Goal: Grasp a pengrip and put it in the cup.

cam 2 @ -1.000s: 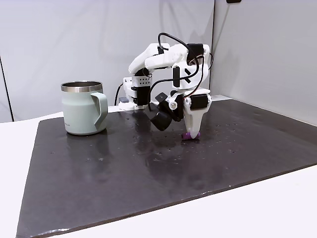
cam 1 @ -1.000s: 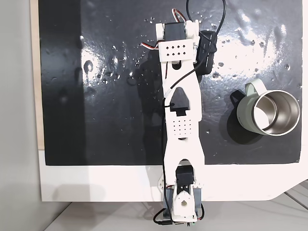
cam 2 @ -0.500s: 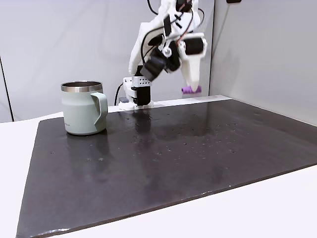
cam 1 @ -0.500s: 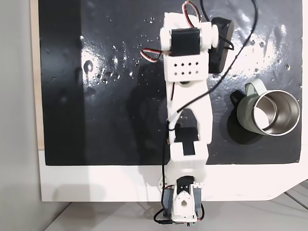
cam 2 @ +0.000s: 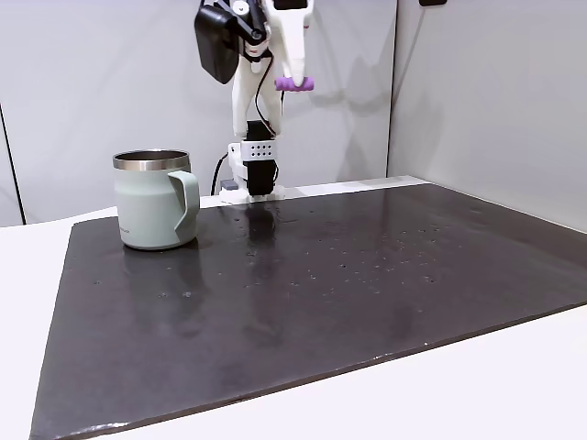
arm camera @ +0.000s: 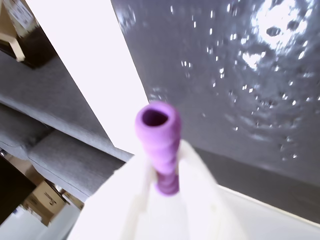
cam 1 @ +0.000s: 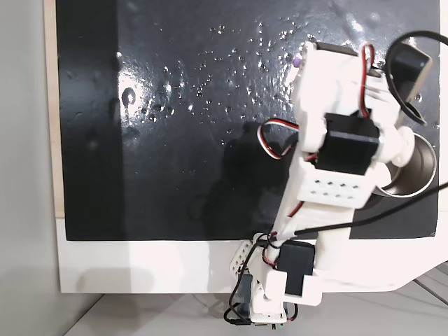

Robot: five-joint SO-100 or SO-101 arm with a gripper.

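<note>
Swinging up and toward the cup since half a second ago, the arm point(cam 2: 246, 110) now rises high at the far edge of the dark mat point(cam 2: 303, 293). On the mat's left side stands the cup point(cam 2: 156, 199). Well above it, the gripper point(cam 2: 293, 81) pinches the purple pengrip point(cam 2: 294, 84), which lies crosswise between the fingertips point(arm camera: 195, 165).

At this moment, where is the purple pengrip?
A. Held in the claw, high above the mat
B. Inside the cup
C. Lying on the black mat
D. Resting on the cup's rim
A: the side fixed view shows the pengrip pinched in the claw far above the mat, right of the cup; the wrist view shows the fingers clamping it.
</note>
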